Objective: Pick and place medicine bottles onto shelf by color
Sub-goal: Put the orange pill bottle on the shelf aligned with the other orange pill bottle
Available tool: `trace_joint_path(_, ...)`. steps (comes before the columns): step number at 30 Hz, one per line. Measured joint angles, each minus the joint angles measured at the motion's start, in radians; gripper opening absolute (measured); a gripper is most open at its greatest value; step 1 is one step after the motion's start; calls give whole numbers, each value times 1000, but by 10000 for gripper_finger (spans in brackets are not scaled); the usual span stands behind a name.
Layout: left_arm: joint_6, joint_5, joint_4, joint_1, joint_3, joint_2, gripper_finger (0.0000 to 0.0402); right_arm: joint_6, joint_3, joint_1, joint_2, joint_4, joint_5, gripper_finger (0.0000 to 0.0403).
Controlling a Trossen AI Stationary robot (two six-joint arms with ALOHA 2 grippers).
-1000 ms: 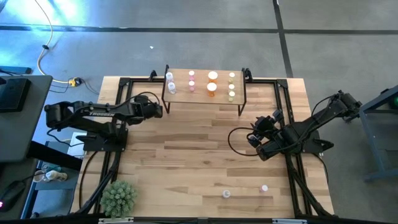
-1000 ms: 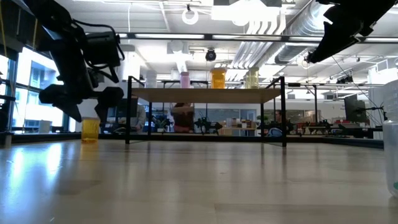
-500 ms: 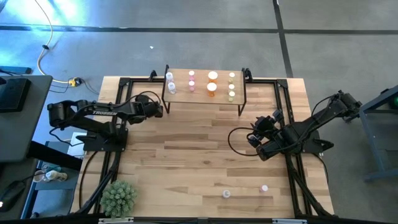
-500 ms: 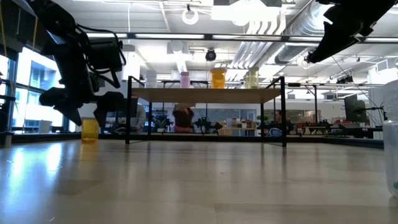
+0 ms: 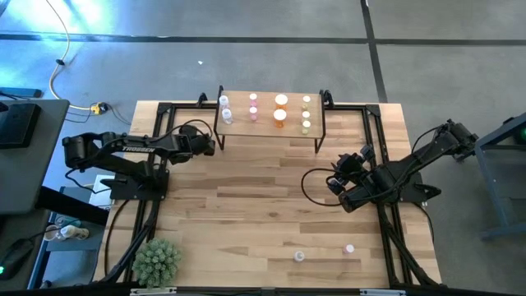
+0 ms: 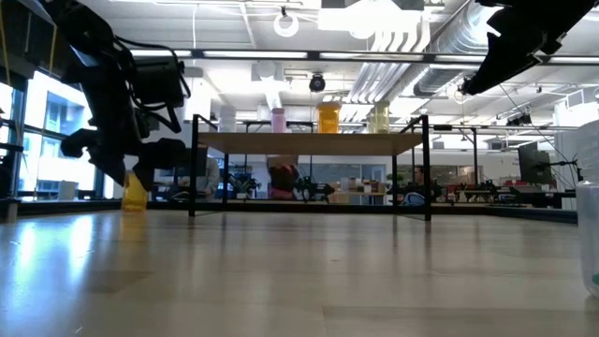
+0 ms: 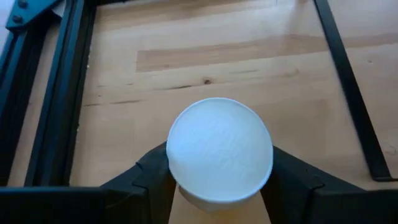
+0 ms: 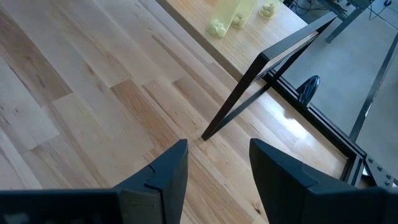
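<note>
most white-capped medicine bottles [image 5: 279,109] already stand in colour rows on the small light-wood shelf on black legs [image 5: 315,129]. two small bottles [image 5: 299,256] wait on the tabletop well in front of the shelf. the left gripper [image 7: 219,186], just off the shelf's left end, now pinches a white-capped yellow bottle [image 7: 219,149]; a second ago its jaws stood spread around it. the right gripper [image 8: 216,163], near the shelf's right front, is part open and empty.
</note>
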State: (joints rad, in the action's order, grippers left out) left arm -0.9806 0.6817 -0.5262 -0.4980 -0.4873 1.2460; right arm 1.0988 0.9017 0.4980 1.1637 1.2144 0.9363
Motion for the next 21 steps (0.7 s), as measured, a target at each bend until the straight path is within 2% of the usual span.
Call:
trace_joint_path(4,6,35,0,0,0,-12,185,0,0,0,0,0,0,163)
trace_joint_path(21,52,40,-4,0,-5,-139,190,0,0,0,0,0,0,163)
